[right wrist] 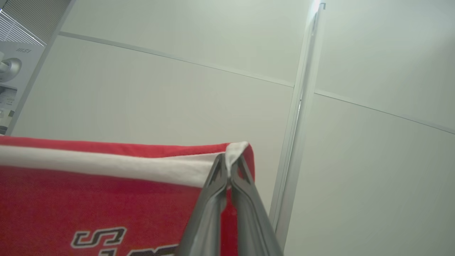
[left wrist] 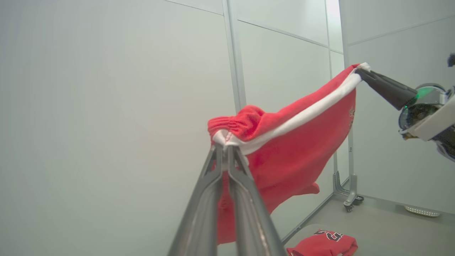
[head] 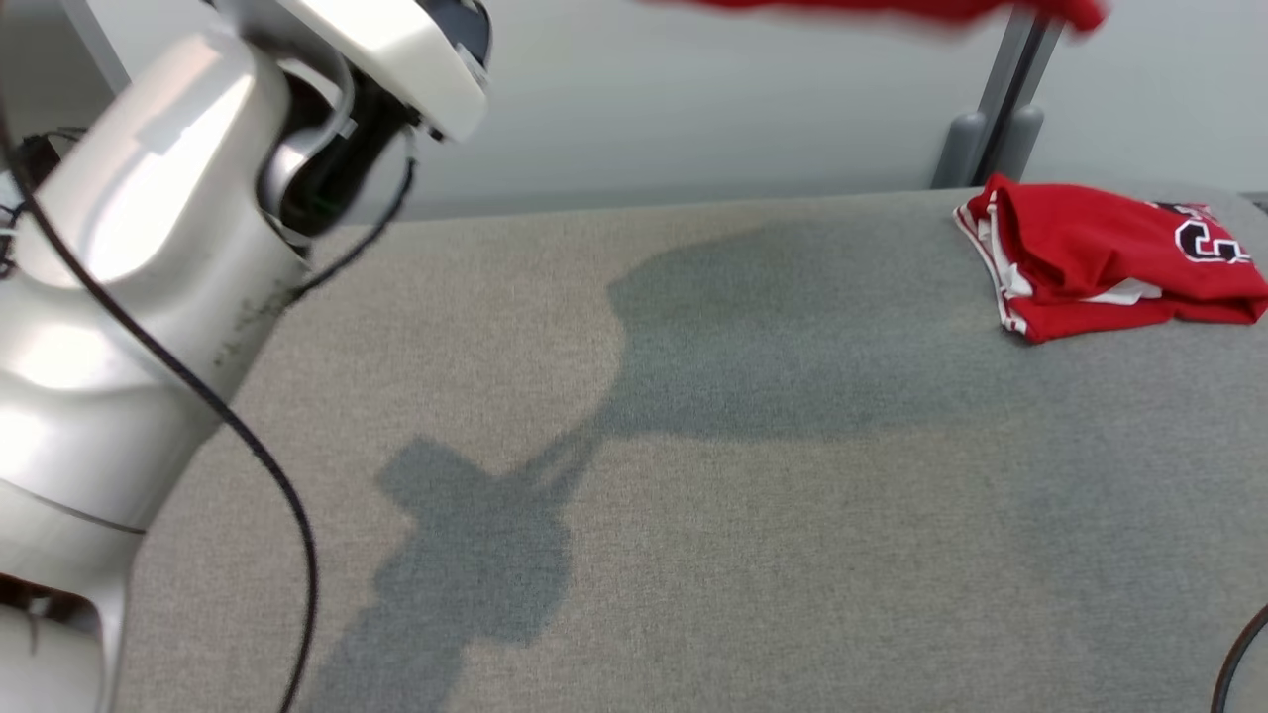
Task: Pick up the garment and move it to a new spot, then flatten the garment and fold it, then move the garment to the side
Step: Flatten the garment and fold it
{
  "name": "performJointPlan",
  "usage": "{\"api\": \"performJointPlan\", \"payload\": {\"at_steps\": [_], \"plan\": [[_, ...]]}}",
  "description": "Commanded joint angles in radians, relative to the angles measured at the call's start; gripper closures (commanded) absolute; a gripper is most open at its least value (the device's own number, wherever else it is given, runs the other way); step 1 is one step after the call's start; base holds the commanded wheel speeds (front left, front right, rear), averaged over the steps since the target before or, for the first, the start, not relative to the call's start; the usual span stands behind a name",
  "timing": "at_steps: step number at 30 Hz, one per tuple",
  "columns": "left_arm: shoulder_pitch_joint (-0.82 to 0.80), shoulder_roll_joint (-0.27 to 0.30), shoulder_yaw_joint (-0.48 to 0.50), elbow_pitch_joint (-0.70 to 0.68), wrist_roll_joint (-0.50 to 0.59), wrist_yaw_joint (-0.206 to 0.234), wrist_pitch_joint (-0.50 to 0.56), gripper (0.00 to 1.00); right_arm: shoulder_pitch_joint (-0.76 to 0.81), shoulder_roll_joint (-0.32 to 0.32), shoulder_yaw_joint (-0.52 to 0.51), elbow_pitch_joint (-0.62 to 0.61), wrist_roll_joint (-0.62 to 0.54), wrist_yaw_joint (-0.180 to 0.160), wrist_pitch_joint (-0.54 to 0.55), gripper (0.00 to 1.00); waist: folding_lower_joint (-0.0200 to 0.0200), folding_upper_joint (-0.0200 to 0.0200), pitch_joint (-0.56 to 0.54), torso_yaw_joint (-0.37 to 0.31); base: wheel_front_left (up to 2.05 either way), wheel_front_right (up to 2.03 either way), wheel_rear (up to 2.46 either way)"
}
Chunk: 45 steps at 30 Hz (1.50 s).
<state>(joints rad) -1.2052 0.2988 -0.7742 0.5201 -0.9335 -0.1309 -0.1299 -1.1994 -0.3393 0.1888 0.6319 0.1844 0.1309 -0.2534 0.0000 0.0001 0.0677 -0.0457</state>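
Observation:
The garment (left wrist: 291, 142) is red with a white band along its top edge and hangs in the air, stretched between my two grippers above the table. My left gripper (left wrist: 224, 147) is shut on one bunched end of the white-banded edge. My right gripper (right wrist: 229, 161) is shut on the opposite corner of that edge, and in the left wrist view the right gripper (left wrist: 359, 71) holds the far end a little higher. Black-and-white lettering shows on the garment (right wrist: 89, 199). In the head view a blurred strip of the garment (head: 892, 10) shows at the top edge.
A second red garment (head: 1109, 257), folded, lies at the far right of the grey fabric table (head: 693, 495). My pale left forearm (head: 129, 297) with a black cable rises at the left. Behind the table stand white partition walls and a wheeled post (left wrist: 352, 199).

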Motion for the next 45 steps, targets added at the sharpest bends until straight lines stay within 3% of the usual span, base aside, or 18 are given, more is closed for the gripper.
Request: {"api": "performJointPlan", "payload": {"at_steps": [1,7,14,24,30,36,45], "plan": [[-0.037,0.064,-0.002,0.011,0.001,0.001,-0.035,1.00,0.006,0.018,0.045,0.007,0.002,0.000,-0.006,1.00,0.0000,-0.0001,0.037,0.007,0.00,0.00,0.00],[0.080,0.093,-0.131,0.086,0.004,0.000,-0.124,1.00,0.175,0.005,0.201,0.060,0.046,0.000,-0.008,1.00,0.0000,-0.0001,0.141,0.028,0.00,0.00,0.00],[0.296,0.046,-0.060,0.152,0.031,0.000,-0.131,1.00,0.418,0.020,0.241,0.062,0.118,0.000,-0.008,1.00,0.0000,-0.0001,0.197,0.033,0.00,0.00,0.00],[0.558,0.018,0.047,0.084,0.157,0.000,-0.132,1.00,0.833,-0.043,0.156,-0.208,0.161,0.000,-0.008,1.00,0.0000,-0.0001,0.174,0.054,0.00,0.00,0.00],[0.699,0.008,0.120,0.042,0.240,0.006,-0.132,1.00,1.049,-0.048,0.100,-0.342,0.194,0.000,0.063,1.00,0.0000,-0.0001,0.148,0.056,0.00,0.00,0.00],[0.804,-0.001,0.128,0.063,0.235,0.008,-0.130,1.00,1.183,-0.053,0.057,-0.444,0.223,0.000,0.143,1.00,0.0000,-0.0001,0.124,0.048,0.00,0.00,0.00],[0.866,0.006,0.110,0.078,0.177,0.015,0.002,1.00,1.286,-0.058,0.017,-0.544,0.239,0.000,0.249,1.00,0.0000,-0.0001,0.104,0.054,0.00,0.00,0.00]]}}
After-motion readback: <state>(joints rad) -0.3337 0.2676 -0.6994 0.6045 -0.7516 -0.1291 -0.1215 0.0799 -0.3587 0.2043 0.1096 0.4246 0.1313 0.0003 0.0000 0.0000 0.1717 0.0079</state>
